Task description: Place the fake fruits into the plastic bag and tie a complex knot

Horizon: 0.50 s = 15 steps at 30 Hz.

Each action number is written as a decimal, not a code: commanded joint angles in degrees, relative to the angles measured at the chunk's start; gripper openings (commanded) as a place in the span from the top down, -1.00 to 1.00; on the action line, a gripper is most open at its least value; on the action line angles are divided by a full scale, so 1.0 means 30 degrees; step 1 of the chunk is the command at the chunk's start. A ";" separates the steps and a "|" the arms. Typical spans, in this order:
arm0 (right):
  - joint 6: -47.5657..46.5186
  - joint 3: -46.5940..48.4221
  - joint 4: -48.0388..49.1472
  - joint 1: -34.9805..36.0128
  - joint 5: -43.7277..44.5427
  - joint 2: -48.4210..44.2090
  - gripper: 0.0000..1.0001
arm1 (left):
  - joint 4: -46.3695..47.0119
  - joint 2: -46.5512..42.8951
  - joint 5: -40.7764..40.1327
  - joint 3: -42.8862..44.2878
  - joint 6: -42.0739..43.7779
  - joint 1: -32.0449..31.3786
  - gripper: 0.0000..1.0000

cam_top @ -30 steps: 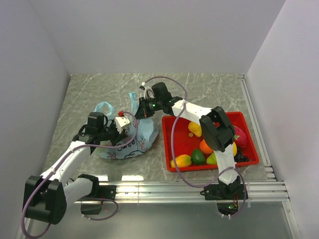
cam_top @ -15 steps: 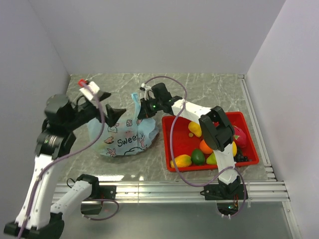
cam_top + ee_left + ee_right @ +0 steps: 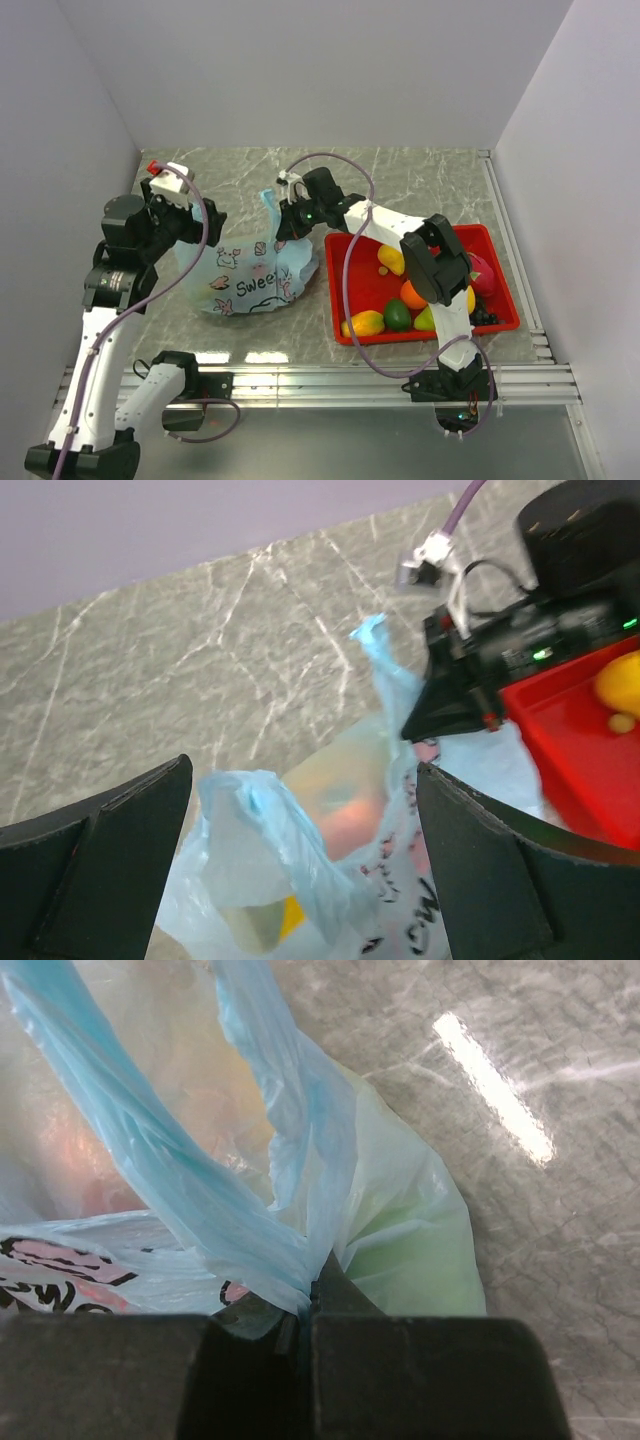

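The light-blue plastic bag printed "Sweet" lies on the table left of centre, with orange, yellow and green shapes showing through its film. My right gripper is shut on the bag's right handle and holds it up. My left gripper hangs open above the bag's left side, its fingers wide apart with the loose left handle below and between them, untouched. More fake fruits lie in the red tray. No knot is in view.
The red tray stands right of the bag and holds a yellow mango, an orange, green pieces and dark grapes. Grey walls close in the table on three sides. A metal rail runs along the near edge.
My left gripper has opened and let go of the bag's left handle, then risen up and back to the left. The right gripper keeps its hold in the same place.
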 commanded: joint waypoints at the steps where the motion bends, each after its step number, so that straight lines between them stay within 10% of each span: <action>1: -0.1241 -0.0116 0.0181 0.0232 -0.0151 -0.1330 1.00 | 0.2003 -0.0404 0.0023 -0.1264 0.1534 0.0271 -0.99; 6: -0.2238 0.0087 -0.0199 0.0262 -0.0590 -0.1272 1.00 | 0.4499 -0.1285 0.2107 -0.3585 0.3352 0.0534 -0.84; 9: -0.2907 0.0643 -0.1018 0.0262 -0.0619 -0.1126 1.00 | 0.4619 -0.0847 0.3572 -0.3529 0.2686 0.1236 -0.15; 11: -0.3088 0.1256 -0.1923 0.0233 -0.0620 -0.1125 1.00 | 0.4211 -0.0757 0.3867 -0.3119 0.1981 0.1735 0.91; 12: -0.3088 0.1434 -0.2190 0.0204 -0.0562 -0.1357 0.88 | 0.4150 -0.0873 0.3723 -0.3118 0.1078 0.1852 0.99; 15: -0.3088 0.1438 -0.2428 0.0028 -0.0152 -0.2844 -0.38 | 0.3362 -0.1428 0.4538 -0.3205 0.0457 0.1883 0.99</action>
